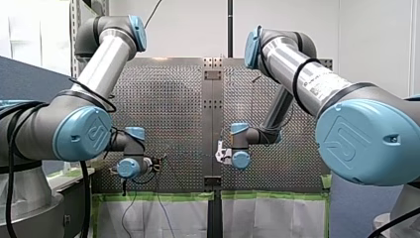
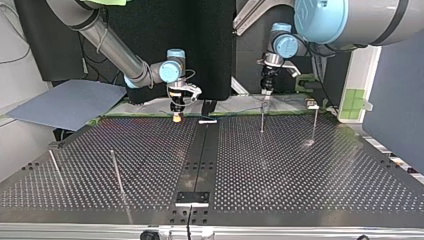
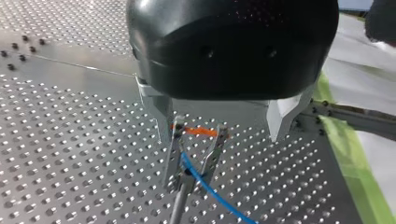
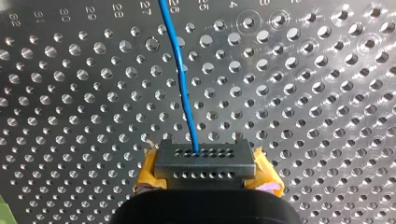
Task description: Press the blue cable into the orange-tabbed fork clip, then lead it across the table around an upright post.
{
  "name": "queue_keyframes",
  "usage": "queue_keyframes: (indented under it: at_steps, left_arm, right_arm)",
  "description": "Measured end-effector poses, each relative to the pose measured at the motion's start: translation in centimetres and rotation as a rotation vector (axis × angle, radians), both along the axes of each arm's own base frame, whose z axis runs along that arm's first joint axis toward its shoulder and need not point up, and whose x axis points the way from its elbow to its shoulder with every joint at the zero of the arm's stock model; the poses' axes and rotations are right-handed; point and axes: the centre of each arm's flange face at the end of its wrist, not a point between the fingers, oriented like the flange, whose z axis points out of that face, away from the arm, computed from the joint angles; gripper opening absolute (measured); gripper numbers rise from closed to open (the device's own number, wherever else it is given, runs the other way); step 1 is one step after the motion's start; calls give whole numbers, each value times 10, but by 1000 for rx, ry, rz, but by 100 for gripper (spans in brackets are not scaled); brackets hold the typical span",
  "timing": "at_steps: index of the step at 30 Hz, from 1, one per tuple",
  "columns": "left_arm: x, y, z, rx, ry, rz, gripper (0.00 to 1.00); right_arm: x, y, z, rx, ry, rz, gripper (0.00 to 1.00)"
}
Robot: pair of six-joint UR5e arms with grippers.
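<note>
Left gripper (image 3: 215,135) is spread wide, its metal fingers (image 3: 152,112) straddling the orange-tabbed fork clip (image 3: 212,156) without touching it; nothing is held. Blue cable (image 3: 205,184) is seen lying between the clip's prongs (image 3: 173,158), so the pressing appears done or nearly so, though how deeply it is seated cannot be judged. Right gripper (image 4: 205,170) is closed on the cable's black block between yellow pads (image 4: 148,173), presumably so that the free length can be led toward an upright post (image 2: 315,124). Both wrists are turned forward toward the perforated table (image 2: 300,180), and the arms are bent at the elbow, reaching to its far edge in the top view.
</note>
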Motion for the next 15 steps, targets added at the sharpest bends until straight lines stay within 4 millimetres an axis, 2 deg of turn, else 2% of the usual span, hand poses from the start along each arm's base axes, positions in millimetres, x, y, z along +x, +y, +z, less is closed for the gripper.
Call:
queue_keyframes:
  at_steps: [15]
  left_arm:
    - [-5, -27, -1, 44, 48, -43, 100]
  right_arm:
    - [1, 1, 0, 0, 1, 3, 0]
